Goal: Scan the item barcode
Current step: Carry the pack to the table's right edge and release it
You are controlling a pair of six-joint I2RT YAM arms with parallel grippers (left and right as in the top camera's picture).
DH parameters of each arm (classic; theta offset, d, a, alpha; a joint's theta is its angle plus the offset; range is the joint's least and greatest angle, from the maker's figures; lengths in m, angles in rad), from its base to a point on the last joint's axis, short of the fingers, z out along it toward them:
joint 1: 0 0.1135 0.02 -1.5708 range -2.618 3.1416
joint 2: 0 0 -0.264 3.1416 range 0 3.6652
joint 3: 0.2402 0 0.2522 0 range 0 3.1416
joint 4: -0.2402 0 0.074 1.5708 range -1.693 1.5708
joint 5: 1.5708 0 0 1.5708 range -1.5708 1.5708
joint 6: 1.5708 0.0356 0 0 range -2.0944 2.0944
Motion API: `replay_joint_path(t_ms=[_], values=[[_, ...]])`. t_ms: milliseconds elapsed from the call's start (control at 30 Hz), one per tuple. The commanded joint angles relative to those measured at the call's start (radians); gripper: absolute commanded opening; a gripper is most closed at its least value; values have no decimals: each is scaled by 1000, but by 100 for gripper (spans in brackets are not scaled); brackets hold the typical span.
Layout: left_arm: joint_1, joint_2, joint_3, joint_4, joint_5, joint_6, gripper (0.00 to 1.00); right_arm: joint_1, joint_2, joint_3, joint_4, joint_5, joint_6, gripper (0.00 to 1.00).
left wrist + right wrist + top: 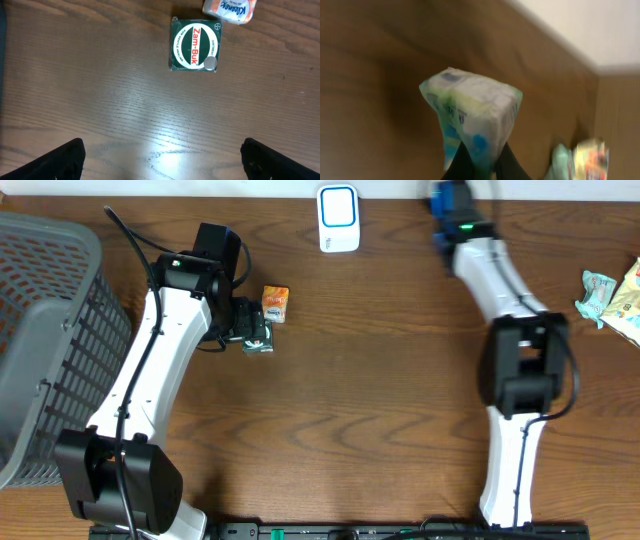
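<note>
right wrist shows right gripper [479, 167] pinching a pale packet [475, 112]; left gripper [167, 160] stands spread wide.

Brown wood-grain table [380, 380] shows a soft glare patch [165, 150], a pale surface [580, 25] beyond its edge.

I'm seeing the left arm [150, 355] and right arm [497, 275] wearing white shells, black joints [520, 370], trailing black cables [128, 236].

I see a basket [40, 330] at the table's [360, 400] left edge, a scanner [338, 218] far centre, a tissue pack [231, 10] just behind a box [195, 45], packets [600, 295] at right.
</note>
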Motion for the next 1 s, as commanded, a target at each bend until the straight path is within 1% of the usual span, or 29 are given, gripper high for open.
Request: replay_joint_path(t_ms=[0,33,67,100,133,167,200,233,300,333,367,433,500,533,600,667,700,733,767,800,833,867,900,967], values=[[5,-3,13,-4,-9,6,97,-118,-51,2,-71,47,100,31],[5,-3,13,-4,-9,6,98,-149,-51,2,-96,47,100,55],[5,-3,13,-4,-9,6,98,-174,-51,2,-116,47,111,72],[5,-3,13,-4,-9,6,98,-199,-51,2,-138,47,127,75],[5,-3,13,-4,-9,6,98,-214,-51,2,-151,46,141,76],[5,-3,13,-4,-9,6,98,-240,-51,2,-171,45,177,80],[5,-3,13,-4,-9,6,98,-249,-51,2,-179,41,192,82],[5,-3,13,-4,-9,6,98,-263,-51,2,-193,15,216,86],[5,-3,13,-4,-9,6,98,-275,-51,2,-209,-69,226,89],[5,-3,13,-4,-9,6,98,-279,-51,2,-220,-169,225,91],[5,-3,13,-4,-9,6,98,-278,-51,2,-225,-230,225,92],[5,-3,13,-4,-9,6,98,-272,-51,2,-233,-429,225,91],[5,-3,13,-4,-9,6,98,-264,-51,2,-227,-542,225,91],[5,-3,13,-4,-9,6,98,-259,-51,2,-214,-586,225,89],[5,-3,13,-4,-9,6,98,-251,-51,2,-182,-602,244,86],[5,-3,13,-4,-9,6,98,-244,-51,2,-128,-602,279,77],[5,-3,13,-4,-9,6,98,-245,-51,2,-84,-602,303,59],[5,-3,13,-4,-9,6,98,-246,-51,2,-66,-601,309,52],[5,-3,13,-4,-9,6,98,-247,-51,1,-45,-601,313,48],[5,-3,13,-4,-9,6,98,-249,-49,1,-16,-601,320,40],[5,-3,13,-4,-9,6,98,-249,-45,1,3,-601,320,36],[5,-3,13,-4,-9,6,98,-252,-41,1,31,-601,319,26],[5,-3,13,-4,-9,6,98,-253,-36,1,51,-601,319,23],[5,-3,13,-4,-10,6,98,-257,-22,1,99,-601,319,11]])
